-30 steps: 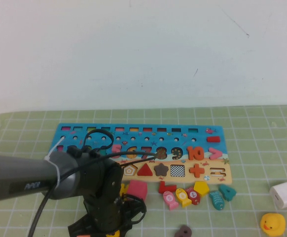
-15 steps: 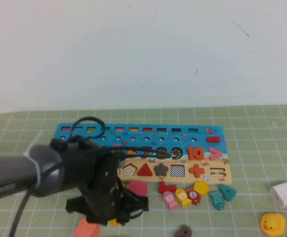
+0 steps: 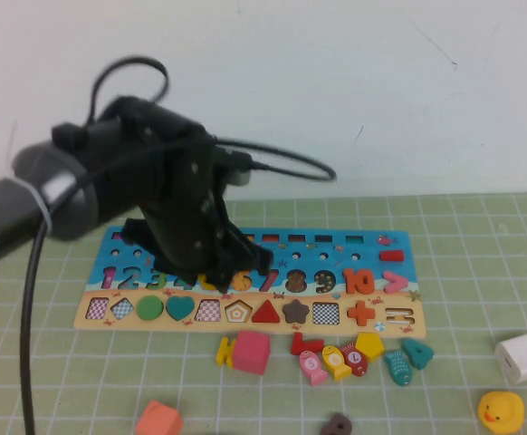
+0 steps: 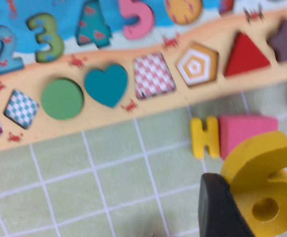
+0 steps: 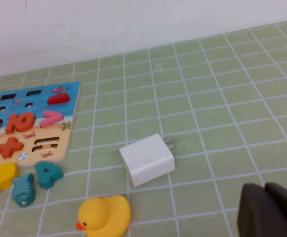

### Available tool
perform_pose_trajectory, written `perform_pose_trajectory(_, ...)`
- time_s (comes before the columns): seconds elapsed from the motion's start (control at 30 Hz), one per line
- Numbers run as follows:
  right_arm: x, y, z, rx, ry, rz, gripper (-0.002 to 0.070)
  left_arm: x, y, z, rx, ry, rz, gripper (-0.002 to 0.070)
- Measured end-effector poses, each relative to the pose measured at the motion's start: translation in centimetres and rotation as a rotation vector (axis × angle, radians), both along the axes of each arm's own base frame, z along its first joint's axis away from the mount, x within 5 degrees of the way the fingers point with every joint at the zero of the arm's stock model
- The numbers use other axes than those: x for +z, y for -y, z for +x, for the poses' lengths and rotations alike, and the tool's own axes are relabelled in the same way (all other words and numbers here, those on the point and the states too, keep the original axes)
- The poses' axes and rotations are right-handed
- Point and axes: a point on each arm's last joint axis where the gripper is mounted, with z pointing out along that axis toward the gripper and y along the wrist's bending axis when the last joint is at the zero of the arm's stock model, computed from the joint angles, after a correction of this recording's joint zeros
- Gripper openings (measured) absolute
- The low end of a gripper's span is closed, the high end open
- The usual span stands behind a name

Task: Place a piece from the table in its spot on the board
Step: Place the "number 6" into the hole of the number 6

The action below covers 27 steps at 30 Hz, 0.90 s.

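Two grippers show. At the lower right of its wrist view, the right gripper (image 5: pixel 270 210) appears only as dark fingers pressed together, with nothing between them, high over the table (image 5: pixel 207 84) near a white charger (image 5: pixel 147 159) and a yellow rubber duck (image 5: pixel 104 214). At the lower right of the left wrist view, the left gripper (image 4: pixel 259 207) is clamped on the piece (image 4: pixel 263 183), a yellow "6", raised over the mat. Beyond it lie a yellow H piece (image 4: pixel 204 143) and a pink block (image 4: pixel 244 138). Farther off, the board (image 3: pixel 399 249) spans mid-frame in the high view, the left arm hanging over its digit row.
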Motion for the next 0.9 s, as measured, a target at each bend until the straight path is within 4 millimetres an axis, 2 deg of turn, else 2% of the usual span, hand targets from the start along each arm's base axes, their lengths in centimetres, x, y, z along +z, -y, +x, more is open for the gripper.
perform_pose_trajectory(0.07,0.0,0.0,0.0,0.000,0.000,0.000,-0.0001,0.3,-0.6,1.3,0.014,-0.020,-0.031,0.0262)
perform_pose_trajectory(0.2,0.0,0.0,0.0,0.000,0.000,0.000,-0.0001,-0.8,-1.4,3.5,0.013,-0.067,-0.082,0.0262)
perform_pose_trajectory(0.53,0.0,0.0,0.0,0.000,0.000,0.000,-0.0001,-4.9,0.2,6.8,-0.016,-0.083,-0.102,0.0262)
perform_pose_trajectory(0.9,0.0,0.0,0.0,0.000,0.000,0.000,-0.0001,-8.4,1.7,10.0,-0.055,-0.133,-0.072,0.0262)
